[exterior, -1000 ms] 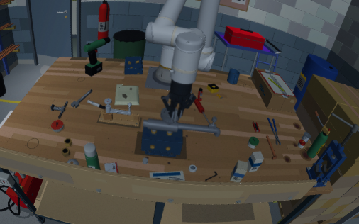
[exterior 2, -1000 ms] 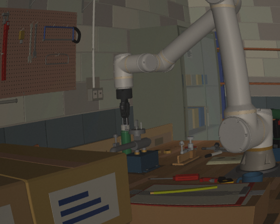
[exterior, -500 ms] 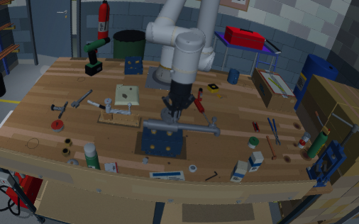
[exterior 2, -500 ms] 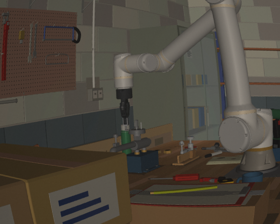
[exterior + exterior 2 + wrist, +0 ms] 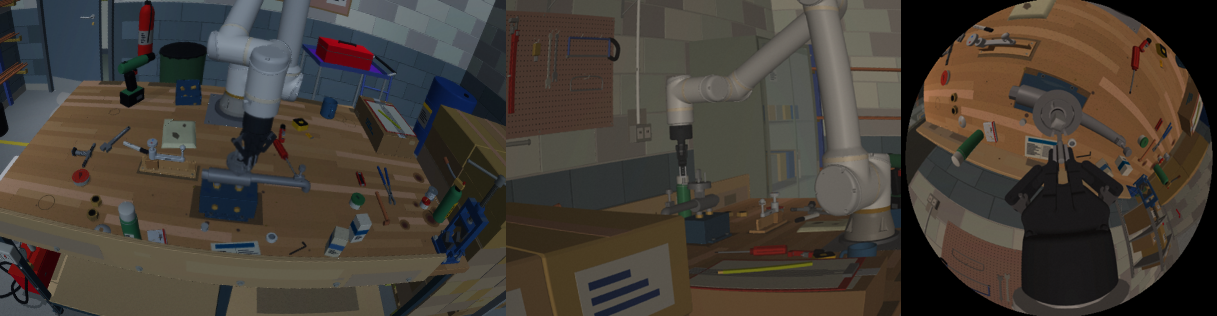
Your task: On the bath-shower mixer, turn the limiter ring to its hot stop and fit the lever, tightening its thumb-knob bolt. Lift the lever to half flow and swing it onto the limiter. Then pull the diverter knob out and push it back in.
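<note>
The grey limiter ring [image 5: 1057,113] sits on top of the mixer body [image 5: 255,178], a grey tube lying across a blue block [image 5: 228,199] at the middle of the bench. A thin tab stands up from the ring's near rim. The diverter knob [image 5: 301,172] sticks up at the tube's right end. The lever [image 5: 161,155] lies apart on a small wooden cradle to the left, beside a cream plate. My gripper [image 5: 1061,154] points straight down over the ring's near rim and is closed on the ring's tab.
Cardboard boxes [image 5: 387,125] stand beyond the bench's right edge. A red screwdriver [image 5: 281,145] lies just behind the mixer. A green spray can [image 5: 128,219], small boxes [image 5: 348,233] and a card [image 5: 235,247] line the front edge, and a blue vise [image 5: 462,227] sits at the right corner.
</note>
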Action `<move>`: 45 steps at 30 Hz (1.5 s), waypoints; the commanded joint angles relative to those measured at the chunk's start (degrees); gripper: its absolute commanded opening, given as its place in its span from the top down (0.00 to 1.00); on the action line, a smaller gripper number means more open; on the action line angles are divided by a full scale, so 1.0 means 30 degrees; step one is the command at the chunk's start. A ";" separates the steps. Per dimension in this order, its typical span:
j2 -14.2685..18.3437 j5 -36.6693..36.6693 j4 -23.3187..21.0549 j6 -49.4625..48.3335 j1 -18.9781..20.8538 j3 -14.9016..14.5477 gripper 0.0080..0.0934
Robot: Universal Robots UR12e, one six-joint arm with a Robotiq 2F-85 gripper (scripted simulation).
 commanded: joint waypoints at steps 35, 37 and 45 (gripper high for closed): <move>-0.0096 0.0006 -0.0006 -0.2008 0.0123 0.0078 1.00; -0.0096 0.0007 -0.0005 -0.2008 0.0123 0.0078 1.00; -0.0098 0.0008 -0.0002 -0.2008 0.0125 0.0077 1.00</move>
